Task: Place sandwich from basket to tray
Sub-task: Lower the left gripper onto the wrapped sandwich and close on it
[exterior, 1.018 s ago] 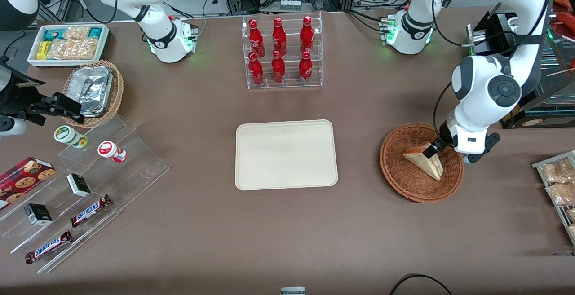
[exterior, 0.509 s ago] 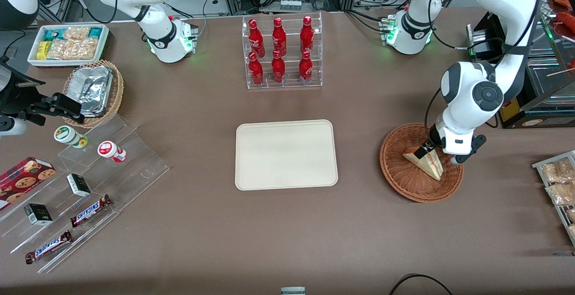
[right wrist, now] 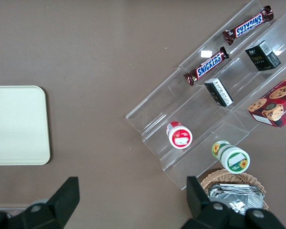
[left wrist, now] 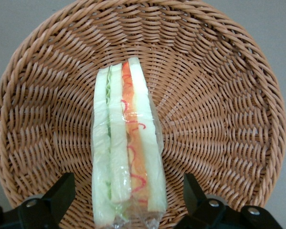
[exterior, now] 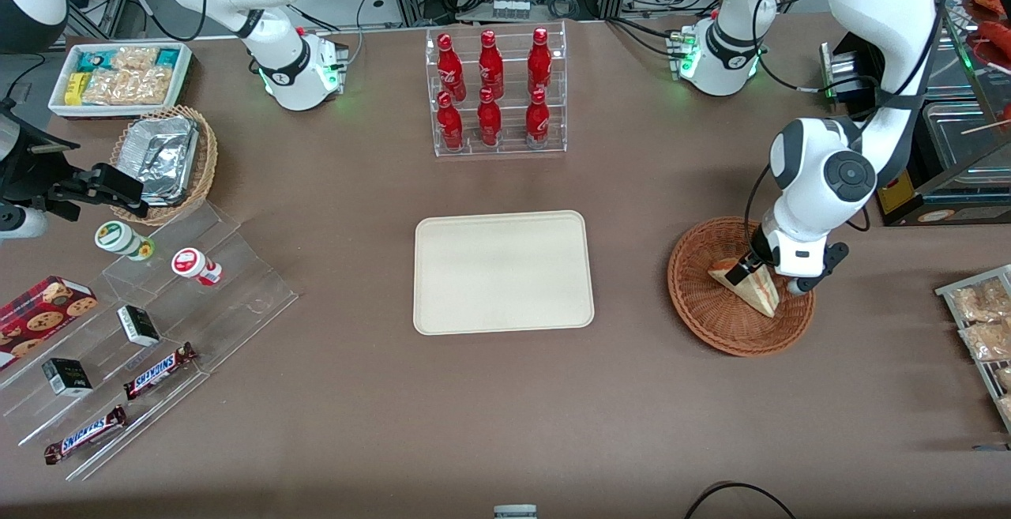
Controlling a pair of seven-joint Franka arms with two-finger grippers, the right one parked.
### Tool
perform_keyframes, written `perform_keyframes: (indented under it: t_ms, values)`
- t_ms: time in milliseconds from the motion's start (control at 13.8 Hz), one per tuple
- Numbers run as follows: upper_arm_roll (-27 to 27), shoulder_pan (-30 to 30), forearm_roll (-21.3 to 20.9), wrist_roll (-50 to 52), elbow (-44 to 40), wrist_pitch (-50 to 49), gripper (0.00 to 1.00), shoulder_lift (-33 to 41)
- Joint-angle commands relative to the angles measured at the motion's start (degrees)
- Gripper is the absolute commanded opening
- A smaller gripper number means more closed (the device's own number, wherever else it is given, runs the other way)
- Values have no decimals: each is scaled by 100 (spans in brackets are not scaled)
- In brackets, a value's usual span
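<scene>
Since a second ago your left arm has stayed over the round reddish-brown wicker basket (exterior: 740, 286) and dropped lower, and the claw (exterior: 750, 268) now sits at the wide end of the clear-wrapped triangular sandwich (exterior: 746, 285). The front view hides most of the claw under the wrist. Your wrist camera fills that gap: the claw (left wrist: 128, 195) stands wide, one black finger (left wrist: 62, 191) on each side of the sandwich (left wrist: 127, 157), neither touching it. There you also see the wedge standing on edge in the basket (left wrist: 219, 109), with green filling in one layer and red in the next.

The cream rectangular tray (exterior: 503, 272) lies bare on the brown desk (exterior: 505, 408), well apart from the basket, toward the parked arm's end. On the clear stepped display (right wrist: 205, 100), the right wrist view lets you read "SNICKERS" on two brown chocolate bars (right wrist: 207, 66).
</scene>
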State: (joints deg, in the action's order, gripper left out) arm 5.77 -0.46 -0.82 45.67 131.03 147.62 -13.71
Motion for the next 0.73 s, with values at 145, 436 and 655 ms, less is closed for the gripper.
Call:
perform_keyframes:
  t_ms: [145, 436, 655]
  values:
    - [12, 54, -76, 66, -122, 171, 0, -132]
    - [29, 11, -259, 39, -595, -652, 0, 17]
    - [440, 45, -647, 39, -1516, -2127, 0, 158]
